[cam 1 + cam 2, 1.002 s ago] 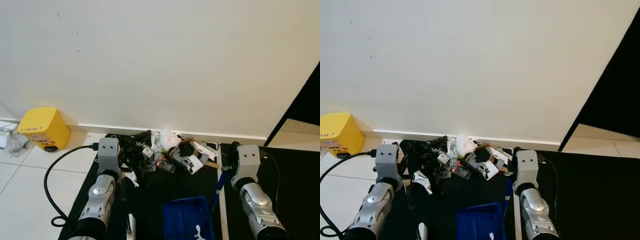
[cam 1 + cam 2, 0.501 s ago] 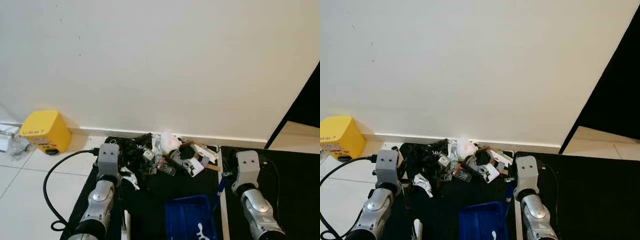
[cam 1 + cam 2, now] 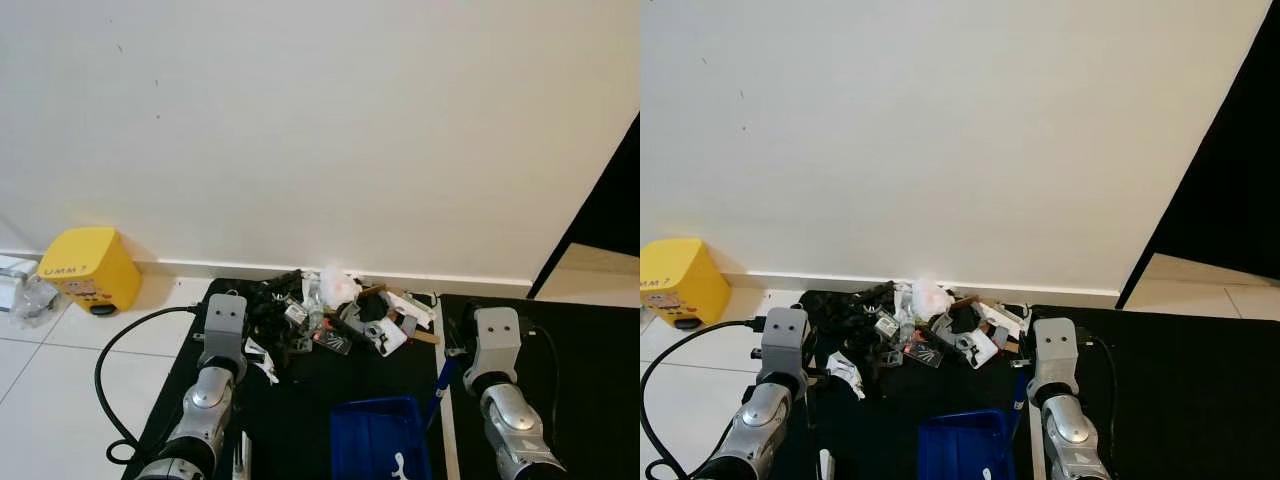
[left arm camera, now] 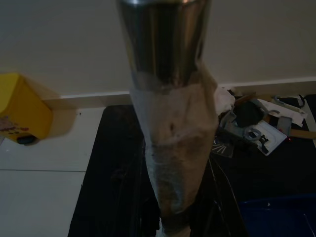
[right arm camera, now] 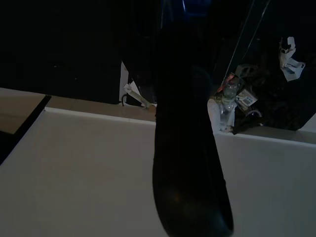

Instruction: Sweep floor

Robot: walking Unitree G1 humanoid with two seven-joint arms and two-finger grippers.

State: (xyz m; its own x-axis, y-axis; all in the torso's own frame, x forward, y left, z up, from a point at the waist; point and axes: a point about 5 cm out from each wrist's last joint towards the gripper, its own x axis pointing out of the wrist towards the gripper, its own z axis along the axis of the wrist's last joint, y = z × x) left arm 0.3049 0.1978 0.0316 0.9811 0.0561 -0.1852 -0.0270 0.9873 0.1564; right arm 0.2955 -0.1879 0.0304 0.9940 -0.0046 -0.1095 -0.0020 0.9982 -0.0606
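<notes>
Ahead of both arms, debris pile (image 3: 335, 310) heaped against the skirting edge (image 3: 480, 279); blue dustpan (image 3: 378, 440) nearer, between them. Bare tile floor (image 3: 60, 360) outboard of left gripper. Grip states: cannot tell.

— Where are the arms?
— Both silver forearms reach forward and down, side by side; the left arm (image 3: 205, 390) is on the left, the right arm (image 3: 500, 400) on the right.
— And the wrists?
— Each grey wrist block stands upright. Whether the fingers are apart or closed cannot be made out.
</notes>
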